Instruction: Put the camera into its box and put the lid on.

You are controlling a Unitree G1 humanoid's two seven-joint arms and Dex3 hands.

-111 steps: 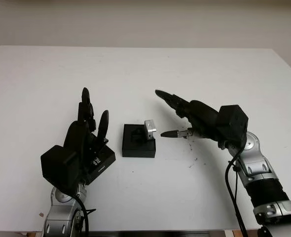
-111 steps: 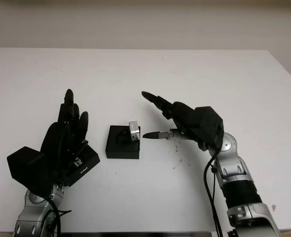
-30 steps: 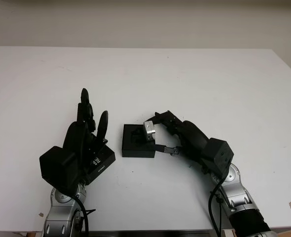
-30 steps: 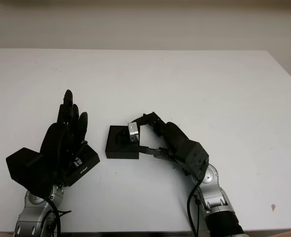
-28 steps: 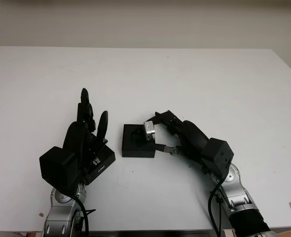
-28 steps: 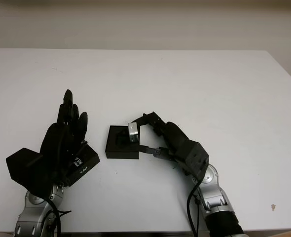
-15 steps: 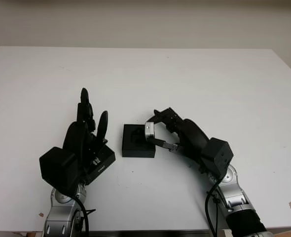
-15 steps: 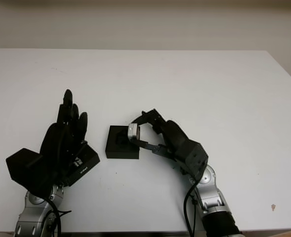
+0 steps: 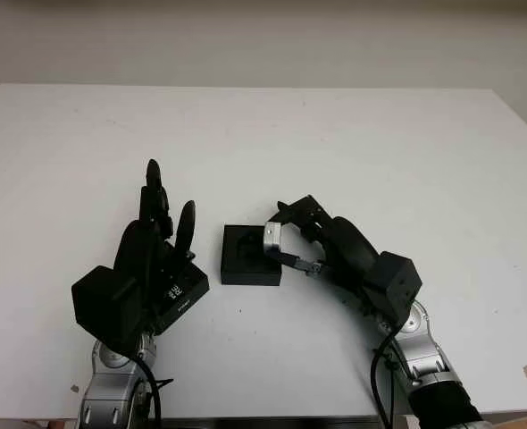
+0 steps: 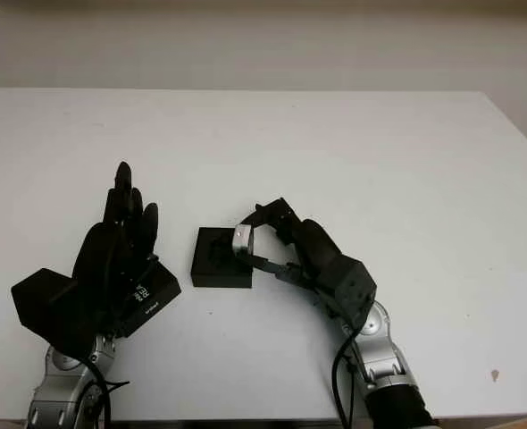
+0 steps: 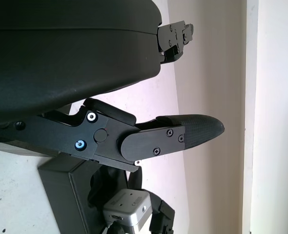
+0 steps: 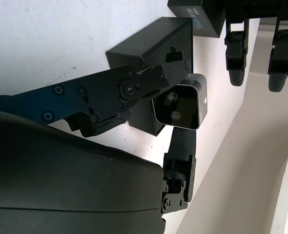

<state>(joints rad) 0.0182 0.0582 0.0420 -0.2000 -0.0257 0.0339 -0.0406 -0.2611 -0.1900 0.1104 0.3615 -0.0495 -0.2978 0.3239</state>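
Note:
A small silver camera point(image 9: 271, 238) sits tilted over the right edge of the open black box point(image 9: 246, 259), near the table's middle. My right hand point(image 9: 283, 238) is shut on the camera, one finger above it and the thumb below; the right wrist view shows the camera point(image 12: 178, 107) pinched just beside the box point(image 12: 156, 44). The black lid point(image 9: 181, 291) with white lettering lies left of the box, partly under my left hand point(image 9: 168, 204), which is open above it with fingers pointing away from me.
The white table point(image 9: 353, 134) stretches wide behind and to both sides of the box. A few small dark specks mark its surface near the front right corner point(image 9: 525, 369).
My right hand came in from the right of the box and closed on the camera, then shifted it a little further over the box's right edge. The left hand and lid stayed put.

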